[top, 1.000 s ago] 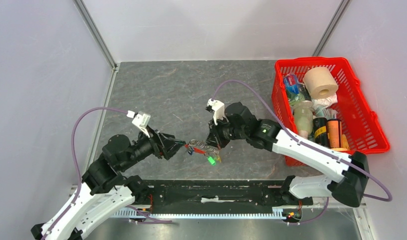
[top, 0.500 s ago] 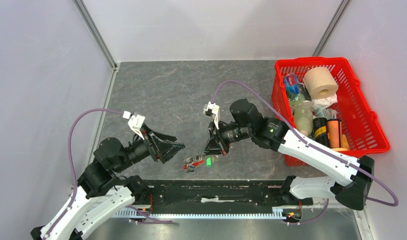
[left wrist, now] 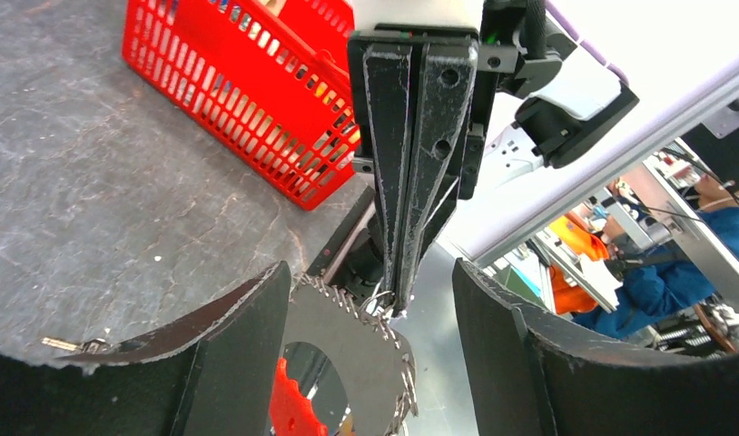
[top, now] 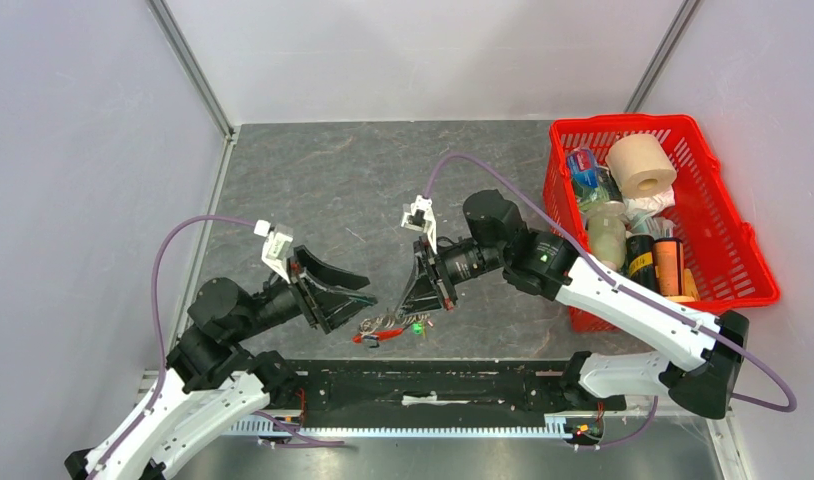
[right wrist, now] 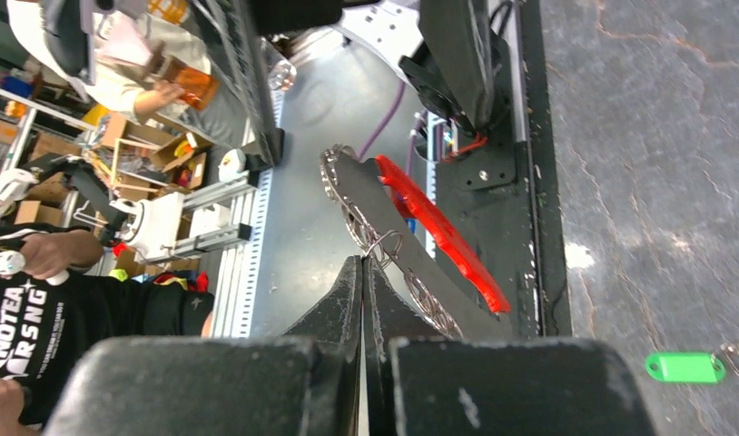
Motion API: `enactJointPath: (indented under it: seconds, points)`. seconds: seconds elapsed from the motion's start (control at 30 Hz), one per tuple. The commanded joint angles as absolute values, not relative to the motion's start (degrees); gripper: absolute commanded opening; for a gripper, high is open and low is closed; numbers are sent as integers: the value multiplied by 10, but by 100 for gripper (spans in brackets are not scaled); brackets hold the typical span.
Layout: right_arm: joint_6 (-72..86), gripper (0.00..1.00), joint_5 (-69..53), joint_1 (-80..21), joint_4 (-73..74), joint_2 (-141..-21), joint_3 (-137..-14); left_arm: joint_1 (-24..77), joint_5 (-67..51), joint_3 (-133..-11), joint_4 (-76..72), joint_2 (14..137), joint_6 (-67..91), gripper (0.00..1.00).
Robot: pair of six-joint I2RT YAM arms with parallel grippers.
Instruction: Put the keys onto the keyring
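Note:
My right gripper [top: 430, 308] is shut, pinching the thin silver ring of the keyring [right wrist: 385, 245] at its fingertips. The chain, a flat dark piece and the red fob [right wrist: 438, 232] hang from the ring. In the top view the keyring [top: 381, 331] sits low near the table's front edge. A green key [right wrist: 684, 366] tag lies on the table beside a small silver key [right wrist: 738, 355]. My left gripper [top: 368, 291] is open and empty, its jaws spread either side of the hanging keyring [left wrist: 379, 300]. A small brass-coloured key [left wrist: 71, 343] hangs from the keyring to its left.
A red plastic basket [top: 623, 122] full of items such as a paper roll [top: 641, 165] stands at the right. The black mounting rail [top: 423, 385] runs along the near edge, just below the keyring. Grey walls enclose the table on three sides.
My left gripper has risen a little and begun to close. My right gripper has risen and carried the keyring toward the near edge.

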State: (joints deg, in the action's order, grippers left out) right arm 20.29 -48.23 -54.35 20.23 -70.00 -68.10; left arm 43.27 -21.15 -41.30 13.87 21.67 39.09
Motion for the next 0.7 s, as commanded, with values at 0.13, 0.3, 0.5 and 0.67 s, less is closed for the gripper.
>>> enactJointPath:
  seconds: [0.13,0.3,0.5,0.67]
  points:
    - [280,0,-549,-543,66,-688,-705,436,-272,-381,24,210,433,68]
    - [302,0,-574,-542,46,-692,-713,436,-290,-369,-24,209,441,64]
    - [331,0,-597,-542,8,-687,-710,436,-313,-353,-81,210,461,60]
    - [354,0,-609,-543,-24,-690,-711,436,-328,-341,-119,217,479,55]
